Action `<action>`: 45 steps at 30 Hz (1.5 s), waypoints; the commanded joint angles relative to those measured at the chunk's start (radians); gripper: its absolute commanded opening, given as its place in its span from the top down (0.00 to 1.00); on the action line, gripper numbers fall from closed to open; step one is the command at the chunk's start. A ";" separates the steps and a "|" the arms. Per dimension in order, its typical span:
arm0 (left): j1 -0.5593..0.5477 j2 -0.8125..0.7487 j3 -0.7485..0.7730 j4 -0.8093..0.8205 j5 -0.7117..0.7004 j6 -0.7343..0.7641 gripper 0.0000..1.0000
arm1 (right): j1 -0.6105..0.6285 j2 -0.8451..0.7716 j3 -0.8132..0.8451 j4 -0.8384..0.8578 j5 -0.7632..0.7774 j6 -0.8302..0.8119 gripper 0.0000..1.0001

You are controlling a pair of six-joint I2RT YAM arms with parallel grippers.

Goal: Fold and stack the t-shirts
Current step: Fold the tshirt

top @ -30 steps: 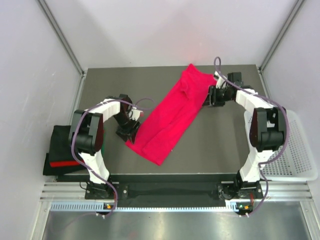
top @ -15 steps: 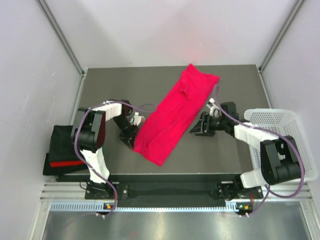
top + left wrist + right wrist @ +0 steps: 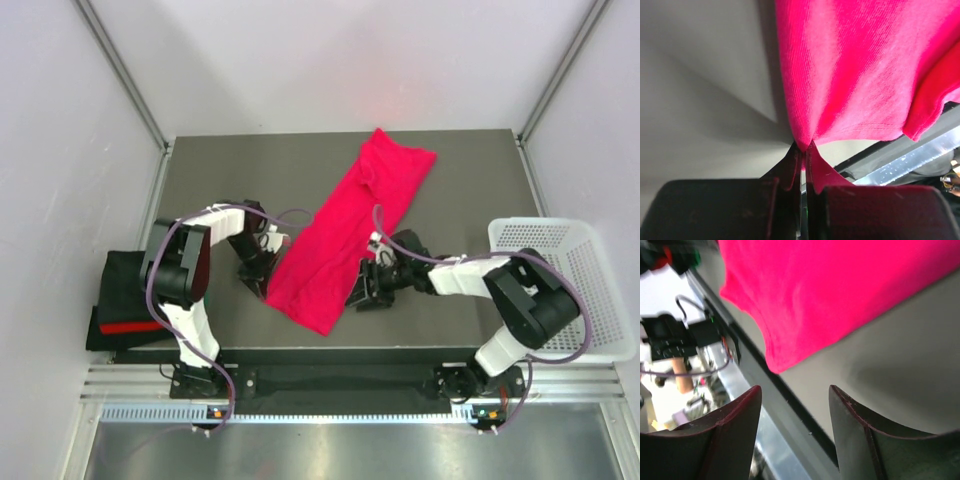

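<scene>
Pale grey walls close in a dark grey bench, and across its middle the magenta-red t-shirt lies as a long, narrow band. It runs diagonally, with its far end toward the back right and its near end close to the front edge. The left hand sits at the t-shirt's near left edge. In the left wrist view this hand has its two dark fingers pressed together on a pinch of the red cloth, which rises into a small peak between them and casts a shadow on the bench beside it. The right hand is low over the bench just off the t-shirt's near right edge, pointing toward the cloth. In the right wrist view this hand has its fingers standing apart with nothing between them, and the t-shirt's near corner lies a little beyond their tips, not touched. Well to the left of the t-shirt, past the left arm and on the bench's front left corner, lies a pile of folded shirts, black on top with a red band showing. Well to the right of the t-shirt, beyond the right arm, stands a white mesh basket.
</scene>
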 commanded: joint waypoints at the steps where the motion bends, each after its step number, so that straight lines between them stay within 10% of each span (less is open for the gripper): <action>1: -0.001 -0.042 0.006 0.037 -0.047 0.005 1.00 | 0.099 0.046 0.038 0.060 -0.011 0.107 0.44; 33: -0.004 -0.076 -0.023 0.043 -0.019 0.019 1.00 | 0.312 0.273 0.240 -0.182 0.137 0.074 0.64; 35: -0.004 -0.076 -0.020 0.040 -0.021 0.019 1.00 | 0.312 0.277 0.240 -0.187 0.136 0.072 0.72; 36: -0.004 -0.076 -0.020 0.040 -0.021 0.018 1.00 | 0.312 0.272 0.240 -0.187 0.140 0.072 1.00; 45: -0.004 -0.107 0.070 -0.001 0.002 0.039 1.00 | 0.165 0.074 0.240 -0.291 0.034 -0.128 1.00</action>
